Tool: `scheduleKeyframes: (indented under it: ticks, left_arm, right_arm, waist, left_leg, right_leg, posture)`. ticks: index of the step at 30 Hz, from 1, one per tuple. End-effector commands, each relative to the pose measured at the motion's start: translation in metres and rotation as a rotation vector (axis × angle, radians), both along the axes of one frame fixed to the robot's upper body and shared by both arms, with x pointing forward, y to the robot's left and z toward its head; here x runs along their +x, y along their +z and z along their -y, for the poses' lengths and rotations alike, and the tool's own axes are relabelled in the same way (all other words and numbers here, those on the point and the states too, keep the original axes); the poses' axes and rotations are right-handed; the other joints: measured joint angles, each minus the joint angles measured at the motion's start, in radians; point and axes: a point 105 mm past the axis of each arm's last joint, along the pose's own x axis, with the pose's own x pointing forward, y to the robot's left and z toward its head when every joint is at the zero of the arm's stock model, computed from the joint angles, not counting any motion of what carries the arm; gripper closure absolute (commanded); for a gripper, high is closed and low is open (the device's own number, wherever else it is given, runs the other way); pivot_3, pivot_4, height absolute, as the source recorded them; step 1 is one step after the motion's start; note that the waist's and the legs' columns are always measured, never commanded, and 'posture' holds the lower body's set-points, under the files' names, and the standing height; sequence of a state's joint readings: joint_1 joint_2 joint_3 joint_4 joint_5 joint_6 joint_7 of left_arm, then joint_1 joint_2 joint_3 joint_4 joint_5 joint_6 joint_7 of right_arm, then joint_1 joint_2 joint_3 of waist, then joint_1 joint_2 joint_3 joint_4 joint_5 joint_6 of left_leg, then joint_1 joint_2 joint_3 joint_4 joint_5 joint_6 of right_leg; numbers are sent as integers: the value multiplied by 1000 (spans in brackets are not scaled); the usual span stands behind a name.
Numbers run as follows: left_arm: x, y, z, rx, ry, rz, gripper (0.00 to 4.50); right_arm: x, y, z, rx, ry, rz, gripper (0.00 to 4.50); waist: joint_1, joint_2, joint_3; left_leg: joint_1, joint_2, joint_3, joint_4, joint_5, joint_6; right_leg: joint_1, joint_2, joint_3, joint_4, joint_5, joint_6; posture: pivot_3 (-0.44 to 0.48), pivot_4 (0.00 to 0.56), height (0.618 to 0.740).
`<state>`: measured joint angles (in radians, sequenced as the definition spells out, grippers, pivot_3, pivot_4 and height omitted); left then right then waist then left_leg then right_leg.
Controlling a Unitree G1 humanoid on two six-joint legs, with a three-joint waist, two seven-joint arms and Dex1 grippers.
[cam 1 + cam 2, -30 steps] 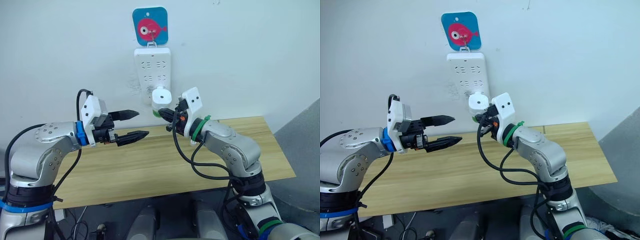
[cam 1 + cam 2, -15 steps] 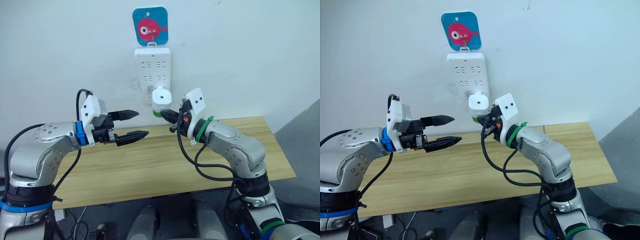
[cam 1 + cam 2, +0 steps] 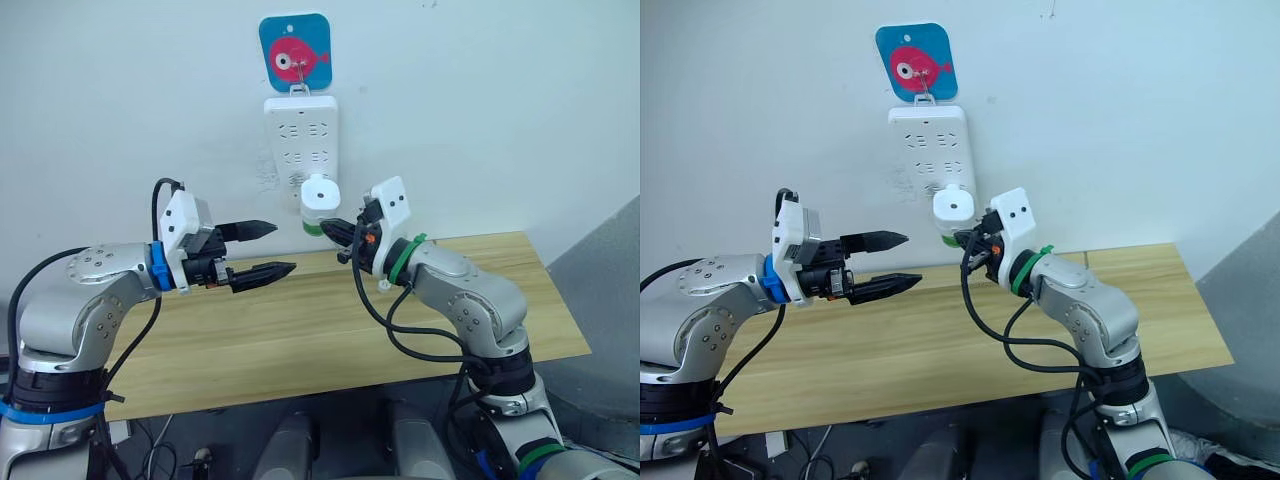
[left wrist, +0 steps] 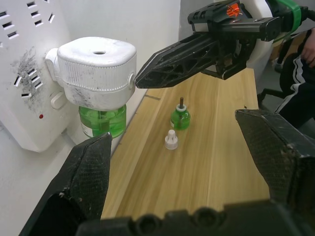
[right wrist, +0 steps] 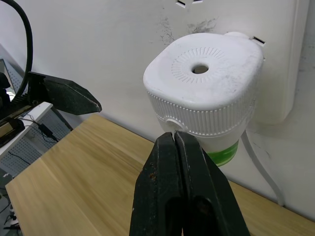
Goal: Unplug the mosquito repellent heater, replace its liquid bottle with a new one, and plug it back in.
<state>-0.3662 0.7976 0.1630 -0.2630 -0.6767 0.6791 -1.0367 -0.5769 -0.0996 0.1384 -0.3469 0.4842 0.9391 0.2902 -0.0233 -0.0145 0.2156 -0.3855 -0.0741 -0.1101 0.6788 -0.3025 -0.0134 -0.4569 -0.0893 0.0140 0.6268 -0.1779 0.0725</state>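
The mosquito repellent heater (image 3: pixel 319 193) is a white rounded unit plugged into the white power strip (image 3: pixel 300 125) on the wall. A green liquid bottle (image 4: pixel 102 120) is screwed in under it. My right gripper (image 3: pixel 336 228) is shut and empty, its tips at the heater's ribbed side (image 5: pixel 204 83); I cannot tell whether they touch. My left gripper (image 3: pixel 285 247) is open and empty, held above the table to the heater's left. A second green bottle (image 4: pixel 180 117) with a bare wick stands on the table, and a small white cap (image 4: pixel 171 140) sits beside it.
The wooden table (image 3: pixel 300 330) runs along the wall below the strip. A blue card with a red fish (image 3: pixel 294 52) hangs on the hook above the strip. In the left wrist view, part of a person (image 4: pixel 302 73) sits past the table's end.
The right wrist has drawn back slightly from the heater since a second ago. The head view has shifted a little. The left arm has not moved.
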Motion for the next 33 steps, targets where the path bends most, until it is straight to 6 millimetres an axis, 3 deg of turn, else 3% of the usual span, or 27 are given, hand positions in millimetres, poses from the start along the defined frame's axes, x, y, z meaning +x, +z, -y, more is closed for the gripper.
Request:
scheduleKeyframes:
  ticks: [1,10,16,20,25,30,33]
  left_arm:
    - [0,11,-3,12,4,55,0]
    - [0,11,-3,8,8,61,0]
    - [0,11,-3,9,7,60,0]
    - [0,9,-5,16,5,55,0]
    - [3,9,-11,21,27,53,0]
    - [4,3,-21,40,65,45,0]
    - [11,-2,-41,106,149,50,0]
  right_arm:
    - [3,18,3,37,-29,66,4453]
    - [22,29,15,111,-162,62,4453]
    - [23,29,18,86,-163,74,4453]
    - [13,23,14,39,-90,78,4453]
    - [-16,12,2,-42,106,67,4453]
    - [-26,7,18,-112,134,89,4453]
    - [-26,9,49,-179,88,136,4453]
  waist:
    - [0,0,0]
    - [0,0,0]
    - [0,0,0]
    - [5,0,0]
    - [9,0,0]
    - [12,0,0]
    - [17,-1,1]
  left_leg:
    - [0,0,0,0,0,0]
    - [1,0,0,0,1,-2]
    - [3,0,-1,0,2,-2]
    - [4,0,-2,0,2,-2]
    - [4,0,-2,0,2,-3]
    - [2,0,-1,-4,2,-3]
    - [2,0,-1,-4,1,-3]
  right_leg:
    - [0,0,0,0,0,0]
    - [1,0,0,1,0,0]
    - [2,1,0,2,0,0]
    - [3,1,-1,2,0,0]
    - [3,1,-1,2,0,0]
    - [1,1,-1,-1,-2,-1]
    - [1,0,-1,-1,-2,-1]
  posture:
    - [116,238,740]
    - [119,233,740]
    - [118,228,740]
    - [116,226,740]
    - [116,224,740]
    - [119,226,740]
    - [122,225,740]
